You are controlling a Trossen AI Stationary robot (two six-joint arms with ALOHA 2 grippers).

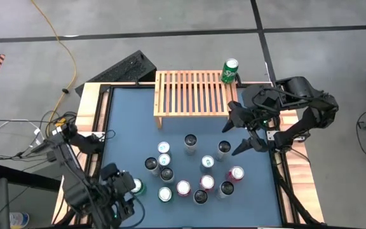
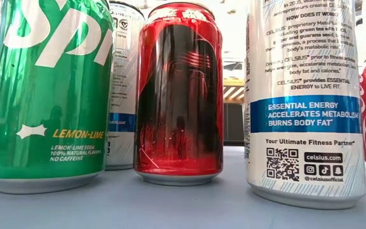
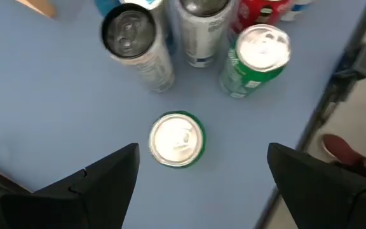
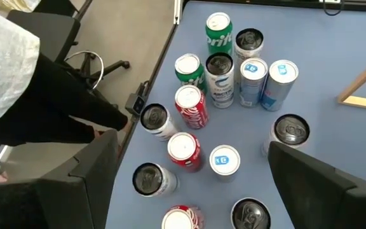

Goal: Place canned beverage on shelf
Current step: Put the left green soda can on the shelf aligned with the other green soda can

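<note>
**Left hand lines up over a green can**

The desk (image 1: 189,127) carries the slatted shelf (image 1: 192,92), one green can (image 1: 230,71) on top of it; left hand (image 3: 199,168) spread wide above a lone green can (image 3: 177,139), seemingly to grasp; right hand (image 4: 192,175) wide, empty, waiting near the shelf.

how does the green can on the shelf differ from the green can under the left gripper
The green can on the shelf stands upright at the rack's far right corner; the green can under the left gripper stands upright on the blue table. The first sits alone, the second near the can cluster. Both are green with silver tops.
</note>
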